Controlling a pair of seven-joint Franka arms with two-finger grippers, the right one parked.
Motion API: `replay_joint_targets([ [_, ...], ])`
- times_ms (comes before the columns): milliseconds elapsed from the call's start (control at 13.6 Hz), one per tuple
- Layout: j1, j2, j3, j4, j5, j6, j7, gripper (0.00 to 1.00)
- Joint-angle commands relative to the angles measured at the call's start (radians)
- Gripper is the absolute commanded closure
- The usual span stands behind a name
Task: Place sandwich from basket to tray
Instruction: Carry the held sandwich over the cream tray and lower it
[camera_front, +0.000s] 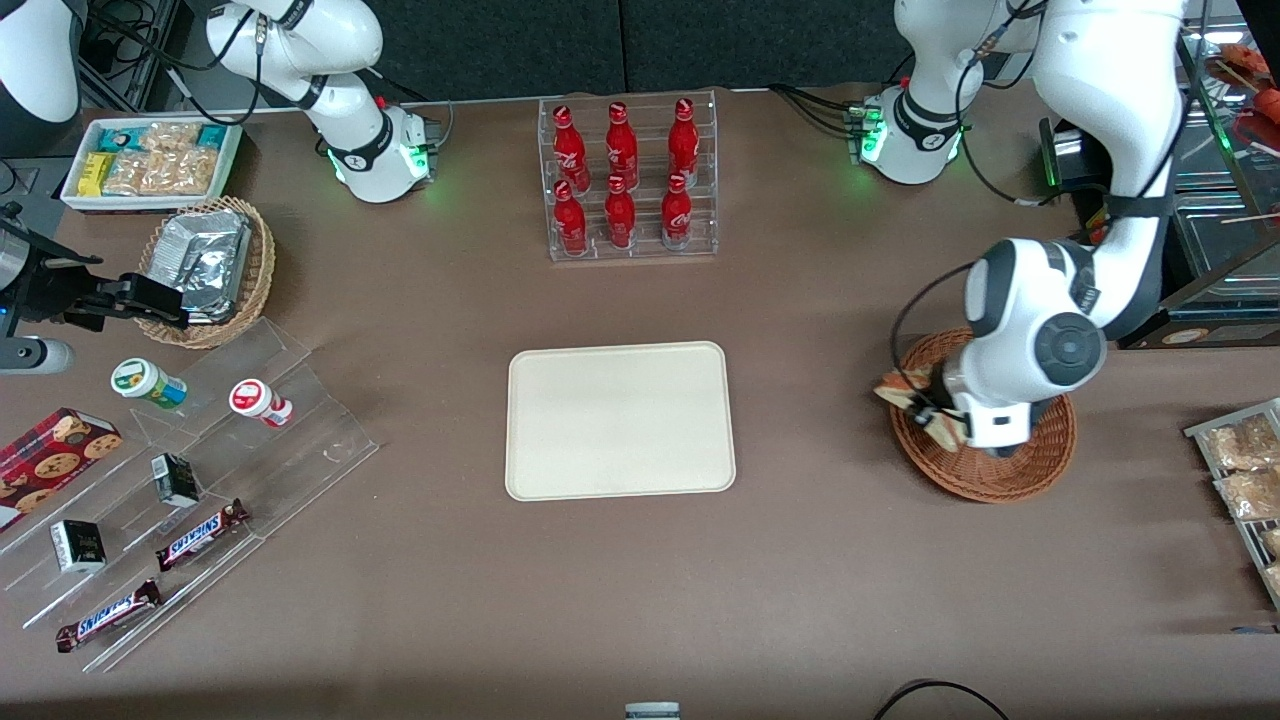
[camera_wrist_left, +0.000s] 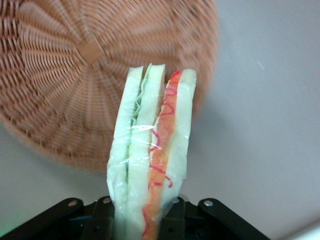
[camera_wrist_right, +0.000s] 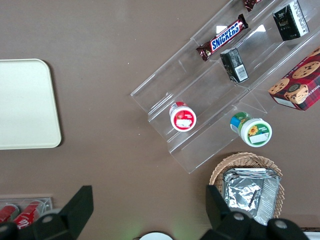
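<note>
My left gripper (camera_front: 935, 412) is shut on the sandwich (camera_front: 908, 398), a wrapped white-bread wedge with red-orange and green filling. It holds the sandwich just above the rim of the reddish-brown wicker basket (camera_front: 1040, 470), on the side toward the tray. In the left wrist view the sandwich (camera_wrist_left: 150, 145) stands upright between the gripper's (camera_wrist_left: 145, 220) jaws, with the basket (camera_wrist_left: 65, 85) below it, holding nothing else. The cream tray (camera_front: 620, 420) lies bare at the table's middle. It also shows in the right wrist view (camera_wrist_right: 25, 105).
A clear rack of red bottles (camera_front: 628, 180) stands farther from the camera than the tray. Snack packets (camera_front: 1245, 480) lie at the working arm's end. A tan basket of foil packets (camera_front: 205, 265), a white snack box (camera_front: 150, 160) and an acrylic stand (camera_front: 200, 480) are at the parked arm's end.
</note>
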Motion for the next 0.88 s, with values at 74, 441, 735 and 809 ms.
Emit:
replay_joint_targets([
  [74, -0.175, 0.033, 0.014, 0.160, 0.009, -0.136, -0.017, 1.00],
  [441, -0.380, 0.150, 0.008, 0.313, -0.009, -0.128, -0.011, 1.00],
  [735, -0.449, 0.326, -0.025, 0.550, -0.092, -0.107, 0.001, 1.00],
  [809, -0.469, 0.366, -0.023, 0.598, -0.089, -0.075, 0.004, 1.00],
])
